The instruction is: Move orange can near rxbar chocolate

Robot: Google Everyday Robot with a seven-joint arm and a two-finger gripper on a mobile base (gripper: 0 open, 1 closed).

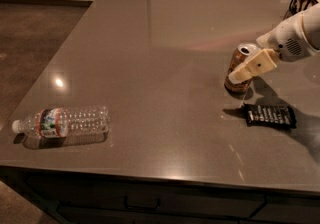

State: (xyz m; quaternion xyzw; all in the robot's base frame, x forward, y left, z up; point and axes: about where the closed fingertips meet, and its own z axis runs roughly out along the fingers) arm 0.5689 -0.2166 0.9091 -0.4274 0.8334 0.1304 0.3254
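Grey countertop point(150, 58) carries everything. The white arm point(300, 35) reaches in from the right, and the gripper point(248, 68) sits at the orange can point(240, 58). One cream finger point(252, 65) crosses the can's front at mid-height and the other is hidden behind, but the gripper is wide open, not clamped on the can. A clear water bottle point(62, 122) lies on its side at far left, well apart and not relevant. The can is right of centre, long axis close to vertical, silver top up and leaning slightly toward the arm. I can't tell if the base touches the surface. Handling guess: light, thin-walled aluminium with a slick side, so it dents if squeezed hard. Mid-body across the diameter is the right hold, moderate force. The rxbar chocolate point(269, 115) lies flat just beside the can, below and to its right, not touching, long axis roughly left-right. Its thin foil wrapper would probably slide if nudged, so handle the can without bumping it.
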